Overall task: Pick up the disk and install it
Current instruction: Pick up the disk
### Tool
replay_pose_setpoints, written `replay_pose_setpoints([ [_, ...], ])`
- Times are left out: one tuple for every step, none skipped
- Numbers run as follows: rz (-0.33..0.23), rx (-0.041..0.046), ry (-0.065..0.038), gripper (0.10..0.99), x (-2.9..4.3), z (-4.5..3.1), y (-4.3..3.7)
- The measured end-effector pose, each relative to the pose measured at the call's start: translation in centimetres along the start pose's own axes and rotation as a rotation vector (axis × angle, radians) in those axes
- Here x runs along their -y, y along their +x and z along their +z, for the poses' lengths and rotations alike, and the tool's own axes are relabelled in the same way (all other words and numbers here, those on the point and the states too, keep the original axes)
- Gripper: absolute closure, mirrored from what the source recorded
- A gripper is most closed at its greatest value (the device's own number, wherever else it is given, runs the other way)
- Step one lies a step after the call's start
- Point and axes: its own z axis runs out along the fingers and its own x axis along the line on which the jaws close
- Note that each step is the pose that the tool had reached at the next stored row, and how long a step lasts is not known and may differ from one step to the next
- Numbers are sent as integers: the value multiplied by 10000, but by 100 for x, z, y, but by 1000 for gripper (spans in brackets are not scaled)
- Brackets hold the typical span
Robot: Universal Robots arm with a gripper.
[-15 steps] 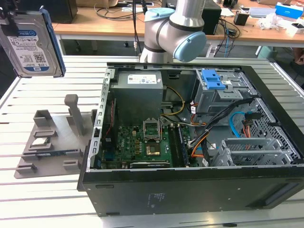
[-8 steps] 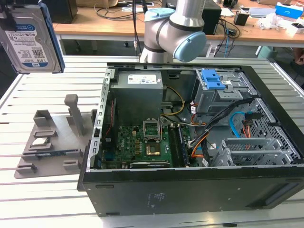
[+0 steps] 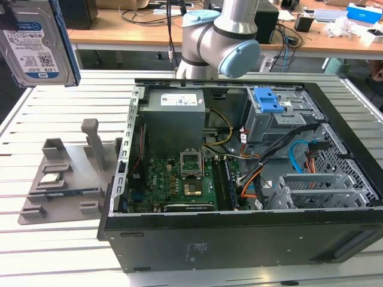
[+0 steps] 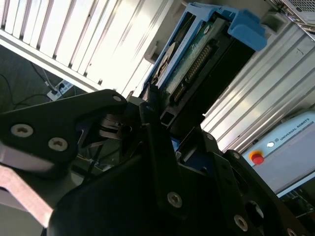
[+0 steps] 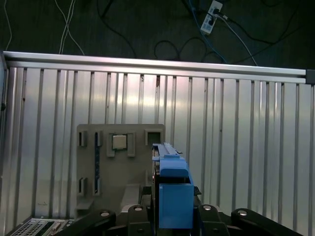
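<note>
The disk [image 3: 36, 42] hangs high in the air at the exterior view's upper left, its white-and-blue label showing and a blue bracket along its edge. It is well clear of the open computer case [image 3: 239, 239]. In the first wrist view the disk [image 5: 172, 172] stands edge-on, blue bracket up, with my gripper [image 5: 174, 206] shut on it from both sides. In the second wrist view the disk [image 4: 197, 54] shows its circuit side and connector, clamped by the black fingers [image 4: 152, 123].
A grey fixture plate [image 3: 66, 179] with posts and a small chip lies on the slatted table [image 3: 60, 251], below the disk. Inside the case sits a grey drive cage with a blue tab [image 3: 272, 101], plus cables and a motherboard [image 3: 179, 179]. The arm's base [image 3: 221, 36] stands behind the case.
</note>
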Motion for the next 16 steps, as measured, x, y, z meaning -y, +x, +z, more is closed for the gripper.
replay_pose_setpoints([
  [0, 4, -1, 718, 1, -15, -1],
  [0, 8, -3, 718, 2, -31, -1],
  [0, 10, -4, 718, 3, -41, -1],
  [0, 12, -6, 718, 4, -53, -2],
  [0, 15, -7, 718, 4, -62, -2],
  [0, 17, -8, 718, 5, -73, -2],
  [-1, 18, -9, 718, 6, -82, -3],
  [0, 20, -10, 718, 6, -91, -3],
  [-1, 23, -12, 718, 7, -104, -3],
  [-1, 25, -13, 718, 8, -115, -4],
  [-1, 29, -17, 718, 9, -138, -4],
  [-1, 31, -17, 718, 10, -150, -5],
  [-1, 32, -18, 718, 11, -160, -5],
  [-1, 34, -22, 718, 13, -178, -6],
  [-1, 37, -24, 718, 14, -195, -6],
  [-1, 40, -25, 718, 14, -207, -7],
])
